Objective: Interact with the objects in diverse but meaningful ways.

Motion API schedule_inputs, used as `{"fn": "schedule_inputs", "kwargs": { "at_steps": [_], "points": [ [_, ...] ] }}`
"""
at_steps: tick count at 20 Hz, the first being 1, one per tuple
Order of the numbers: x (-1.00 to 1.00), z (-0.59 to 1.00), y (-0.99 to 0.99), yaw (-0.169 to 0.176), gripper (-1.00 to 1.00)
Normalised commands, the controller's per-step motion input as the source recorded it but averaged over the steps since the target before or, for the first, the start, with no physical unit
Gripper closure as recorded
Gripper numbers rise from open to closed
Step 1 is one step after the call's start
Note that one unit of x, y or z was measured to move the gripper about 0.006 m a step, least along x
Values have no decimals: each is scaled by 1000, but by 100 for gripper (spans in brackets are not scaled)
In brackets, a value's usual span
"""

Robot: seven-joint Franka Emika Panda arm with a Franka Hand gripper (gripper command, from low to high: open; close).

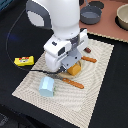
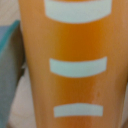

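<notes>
The orange-brown bread loaf (image 1: 75, 69) lies on the beige mat (image 1: 97, 87) and is mostly covered by my gripper (image 1: 70, 64), which is down right over it. In the wrist view the loaf (image 2: 75, 50) fills the frame, very close, with pale score marks across it. My fingertips do not show in either view. The light blue gabled carton (image 1: 47, 86) stands on the mat's near corner, and its edge shows in the wrist view (image 2: 7, 75). The yellow block (image 1: 23, 60) lies off the mat on the exterior view's left. The dark brown sausage (image 1: 87, 50) lies just behind the arm.
Two thin orange-handled pieces of cutlery lie on the mat near the loaf. A dark thin cable (image 1: 47, 73) lies between the carton and the gripper. A grey pot (image 1: 91, 13) and a beige bowl (image 1: 122, 17) stand at the back.
</notes>
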Motion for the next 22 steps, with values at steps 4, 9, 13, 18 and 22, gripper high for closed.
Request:
{"fn": "schedule_inputs", "kwargs": {
  "at_steps": [4, 9, 13, 18, 22],
  "points": [
    [80, 1000, 179, 43, -100],
    [-418, 884, 27, 83, -100],
    [-583, 486, -240, 88, -100],
    [-575, 280, -627, 27, -100],
    [-651, 264, -600, 2, -100]
  ]
}}
